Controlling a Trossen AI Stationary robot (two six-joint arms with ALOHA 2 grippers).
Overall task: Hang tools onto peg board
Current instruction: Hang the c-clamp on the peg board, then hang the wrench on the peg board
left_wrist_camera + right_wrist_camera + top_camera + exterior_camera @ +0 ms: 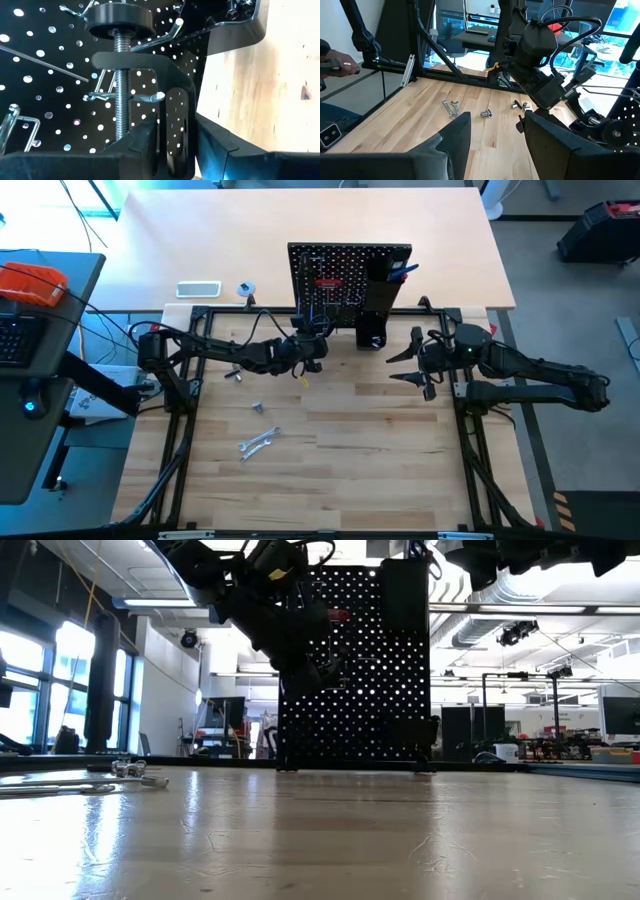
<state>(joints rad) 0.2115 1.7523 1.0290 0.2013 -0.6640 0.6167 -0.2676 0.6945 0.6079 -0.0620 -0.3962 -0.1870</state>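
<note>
left gripper (312, 352) at upright black perforated peg board (340, 265), top centre, fingers part open around black C-clamp (150, 95) on silver hook (145, 97). right gripper (408, 364) spread wide, empty, right of centre.

Left tool (312, 352) raised, right tool (408, 367) open

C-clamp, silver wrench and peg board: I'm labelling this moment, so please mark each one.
C-clamp (172, 95): left wrist view, on its black frame.
silver wrench (258, 443): high view, mid-shaft.
peg board (370, 690): low view, on the perforated panel face.
</note>
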